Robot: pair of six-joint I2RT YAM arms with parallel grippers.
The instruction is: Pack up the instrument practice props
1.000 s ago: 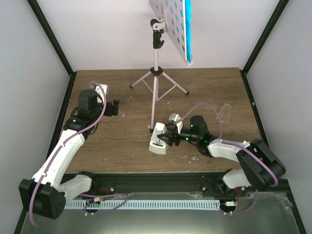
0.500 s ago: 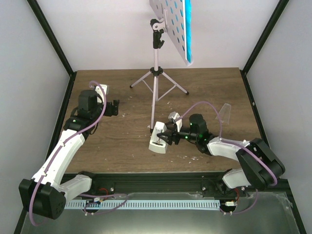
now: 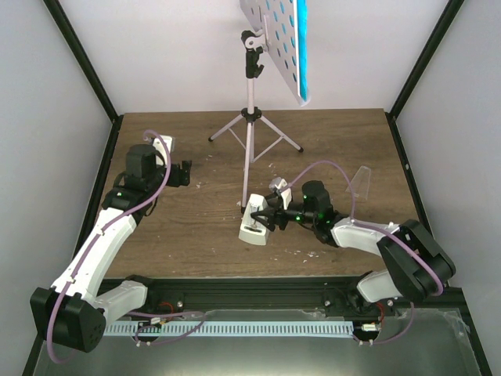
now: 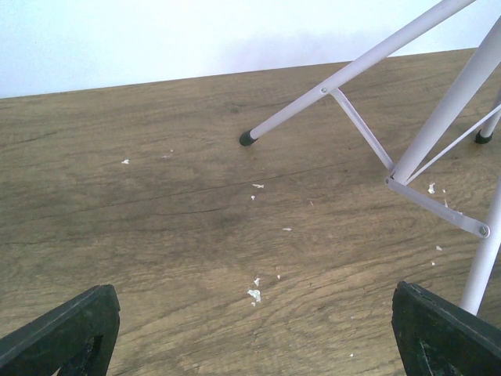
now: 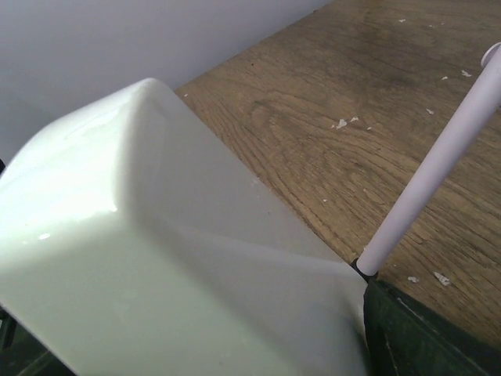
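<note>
Brown wooden bench [image 3: 337, 149], white walls. I judge nothing packed yet: the music stand [image 3: 250, 141] stands at the back, the teal booklet [image 3: 302, 55] on it. My right tool [image 3: 264, 219] straddles the metronome [image 3: 250, 231] mid-bench, clamped or not I cannot tell. My left tool [image 3: 185, 173] gapes, empty.

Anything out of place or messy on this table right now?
Small white flecks lie scattered across the wooden table, like crumbs or chips. The metronome sits right up against the foot of one music stand leg, with the right claw at it. Nothing looks broken or spilled.
</note>
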